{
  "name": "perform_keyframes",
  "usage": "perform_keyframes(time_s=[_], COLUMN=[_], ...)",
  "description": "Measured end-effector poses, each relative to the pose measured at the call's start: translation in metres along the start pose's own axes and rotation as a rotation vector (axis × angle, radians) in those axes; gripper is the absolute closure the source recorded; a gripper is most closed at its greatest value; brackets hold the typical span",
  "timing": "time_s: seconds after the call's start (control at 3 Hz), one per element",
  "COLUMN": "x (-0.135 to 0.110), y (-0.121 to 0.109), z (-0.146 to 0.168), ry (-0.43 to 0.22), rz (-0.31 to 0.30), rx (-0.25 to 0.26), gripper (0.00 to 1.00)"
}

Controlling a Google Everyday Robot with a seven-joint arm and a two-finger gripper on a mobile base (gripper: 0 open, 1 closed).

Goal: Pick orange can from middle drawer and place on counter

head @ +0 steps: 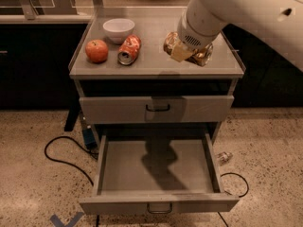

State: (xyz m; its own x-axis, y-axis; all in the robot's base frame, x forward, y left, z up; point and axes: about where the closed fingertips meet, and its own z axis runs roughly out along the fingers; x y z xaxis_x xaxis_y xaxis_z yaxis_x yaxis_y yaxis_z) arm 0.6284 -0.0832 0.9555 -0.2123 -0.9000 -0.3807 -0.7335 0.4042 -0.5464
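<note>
My gripper [186, 51] is over the right part of the grey counter [156, 65], at the end of the big white arm. It is shut on the orange can, a shiny gold-bronze can held tilted just above the counter surface. The middle drawer [123, 174] is pulled fully open below, and only the arm's shadow lies in it.
On the counter's left stand a white bowl [118, 28], a red apple [96, 50] and a red-orange and white can [129, 50] on its side. The drawer above [189, 109] is shut. Black cables [59, 150] and a small clear object [225, 157] lie on the floor.
</note>
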Motion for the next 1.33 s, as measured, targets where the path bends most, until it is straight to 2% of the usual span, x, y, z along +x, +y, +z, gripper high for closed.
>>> perform_keyframes(time_s=[0.33,0.67,1.0,1.33], x=[0.02,0.038,0.044,0.046], y=[-0.023,-0.021,-0.034,-0.038], z=[0.038,0.102,0.11,0.116], ry=[0.002,0.01,-0.006,0.004], rz=[0.026,-0.03,-0.074,-0.074], rx=[-0.091,-0.27,-0.283,-0.286], gripper=[1.0,1.0,1.0,1.0])
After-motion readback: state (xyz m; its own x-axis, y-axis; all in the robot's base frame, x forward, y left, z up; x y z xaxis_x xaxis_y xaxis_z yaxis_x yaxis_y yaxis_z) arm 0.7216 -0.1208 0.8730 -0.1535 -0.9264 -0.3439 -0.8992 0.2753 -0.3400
